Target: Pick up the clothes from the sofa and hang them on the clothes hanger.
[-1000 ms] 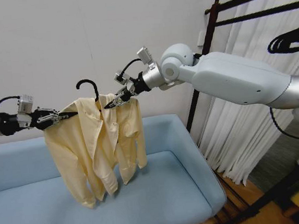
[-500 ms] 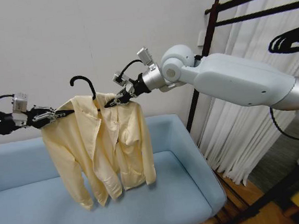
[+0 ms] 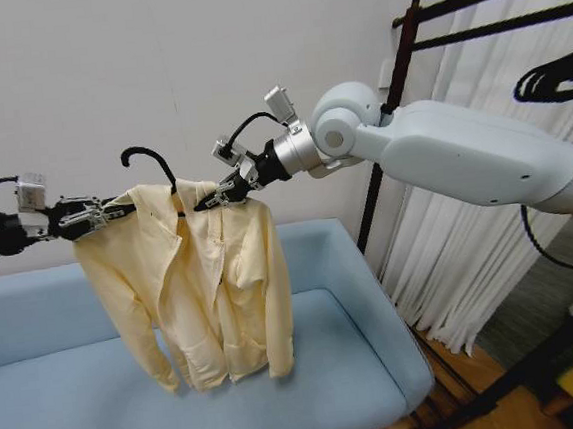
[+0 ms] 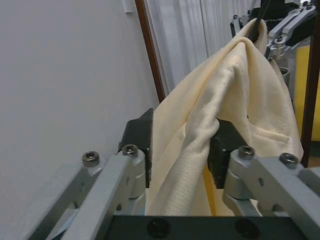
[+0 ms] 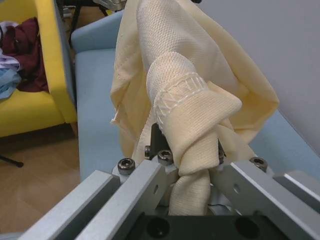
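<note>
A pale yellow shirt (image 3: 207, 282) hangs on a black hanger (image 3: 151, 161) in the air above the blue sofa (image 3: 310, 373). My left gripper (image 3: 106, 212) is opening at the shirt's left shoulder, with cloth (image 4: 200, 130) between its pads. At the other shoulder my right gripper (image 3: 217, 194) is shut on the shirt, and bunched fabric (image 5: 190, 110) fills its jaws. The hanger's hook points up between the two grippers. The sleeves dangle below.
A dark clothes rack (image 3: 489, 1) stands to the right by white curtains (image 3: 451, 260), with black hangers (image 3: 555, 75) on it. A yellow chair (image 5: 35, 75) holding dark clothes sits beyond the sofa's end. A plain wall is behind.
Both grippers have shifted left and slightly up with the shirt. The hanger hook moved left, and the shirt has swung and spread wider below.
</note>
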You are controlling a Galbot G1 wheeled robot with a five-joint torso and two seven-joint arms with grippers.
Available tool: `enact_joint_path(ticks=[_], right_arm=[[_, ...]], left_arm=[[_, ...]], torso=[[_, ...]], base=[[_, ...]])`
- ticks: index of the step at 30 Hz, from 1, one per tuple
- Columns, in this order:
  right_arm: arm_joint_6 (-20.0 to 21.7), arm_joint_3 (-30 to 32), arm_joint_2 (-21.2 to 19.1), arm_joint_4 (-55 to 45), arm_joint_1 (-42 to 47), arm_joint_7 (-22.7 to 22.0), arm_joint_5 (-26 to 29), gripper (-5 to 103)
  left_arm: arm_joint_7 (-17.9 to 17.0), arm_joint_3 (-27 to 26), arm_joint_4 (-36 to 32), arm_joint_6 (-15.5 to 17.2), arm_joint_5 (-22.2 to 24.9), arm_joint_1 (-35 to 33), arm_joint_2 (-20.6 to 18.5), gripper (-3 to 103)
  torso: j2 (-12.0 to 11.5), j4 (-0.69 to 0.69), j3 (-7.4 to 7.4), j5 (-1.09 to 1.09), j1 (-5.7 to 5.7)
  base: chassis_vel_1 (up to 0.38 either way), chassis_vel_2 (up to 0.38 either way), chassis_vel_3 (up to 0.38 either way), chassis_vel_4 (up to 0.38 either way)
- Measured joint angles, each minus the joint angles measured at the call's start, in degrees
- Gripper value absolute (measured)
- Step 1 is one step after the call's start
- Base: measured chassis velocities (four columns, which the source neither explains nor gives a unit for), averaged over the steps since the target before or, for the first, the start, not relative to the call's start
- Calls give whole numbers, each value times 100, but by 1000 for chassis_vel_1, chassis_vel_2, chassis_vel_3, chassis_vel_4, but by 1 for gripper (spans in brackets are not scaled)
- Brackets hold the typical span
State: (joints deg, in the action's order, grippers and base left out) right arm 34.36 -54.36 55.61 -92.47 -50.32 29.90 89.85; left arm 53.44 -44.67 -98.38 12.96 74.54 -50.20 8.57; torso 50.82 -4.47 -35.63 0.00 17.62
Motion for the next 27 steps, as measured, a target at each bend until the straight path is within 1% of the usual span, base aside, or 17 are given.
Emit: enact_joint_path(ticks=[2,3,4,5,7,8,11,13,15,17,19,20,23,24,25,26,27], right_arm=[[-17,76,-35,-33,79,-75,88,2],[-17,76,-35,-33,79,-75,88,2],[-24,116,-55,-39,123,-107,117,2],[-25,132,-62,-40,139,-121,125,2],[-38,218,-108,-40,238,-247,223,2],[-38,218,-108,-40,238,-247,223,2],[-46,287,-140,-39,309,-485,445,2],[-46,305,-140,-21,324,-523,463,2],[-46,318,-133,20,332,-573,475,2],[-35,349,-118,63,338,-761,509,2],[-19,361,-115,67,340,-845,536,2],[34,401,-108,66,344,-1126,700,2],[100,565,-83,-16,382,-1944,1226,2],[100,565,-83,-16,382,-1944,1226,2],[108,603,-76,-37,389,-2127,1317,2],[183,741,-51,-106,396,-2735,1607,2],[257,823,-36,-137,397,-2997,1748,2]], left_arm=[[-199,-23,-11,0,35,28,34,43],[-199,-23,-11,0,35,28,34,43],[-317,-38,-12,-1,68,44,50,48],[-360,-45,-12,0,82,52,57,48],[-545,-102,33,0,197,124,96,59],[-545,-102,33,0,197,124,96,59],[-609,-158,124,0,291,216,144,77],[-609,-169,137,0,300,234,161,77],[-607,-178,153,0,302,268,192,87],[-610,-178,188,0,304,342,246,97],[-611,-177,203,0,304,360,256,97],[-618,-173,245,0,304,406,285,99],[-670,-169,286,0,316,449,345,100],[-670,-169,286,0,316,449,345,100],[-678,-169,289,0,318,458,359,100],[-726,-168,290,0,327,497,415,100],[-756,-165,291,0,333,519,443,100]], torso=[[0,0,0,0,0],[0,0,0,0,0],[0,0,0,0,0],[0,0,0,0,0],[0,0,0,0,0],[0,0,0,0,0],[0,0,0,0,0],[0,0,0,0,0],[0,1,0,0,0],[0,0,0,0,0],[0,0,0,0,0],[0,0,0,0,0],[0,0,0,0,0],[0,0,0,0,0],[0,0,0,0,0],[0,1,0,0,0],[0,1,0,0,0]], base=[[0,0,0,0],[0,0,0,0],[0,0,0,0],[0,0,0,0],[0,0,0,0],[0,0,0,0],[0,0,0,0],[0,0,0,0],[0,0,0,0],[0,0,0,0],[0,0,0,0],[0,0,0,0],[0,0,0,0],[0,0,0,0],[0,0,0,0],[0,0,0,0],[0,0,0,0]])
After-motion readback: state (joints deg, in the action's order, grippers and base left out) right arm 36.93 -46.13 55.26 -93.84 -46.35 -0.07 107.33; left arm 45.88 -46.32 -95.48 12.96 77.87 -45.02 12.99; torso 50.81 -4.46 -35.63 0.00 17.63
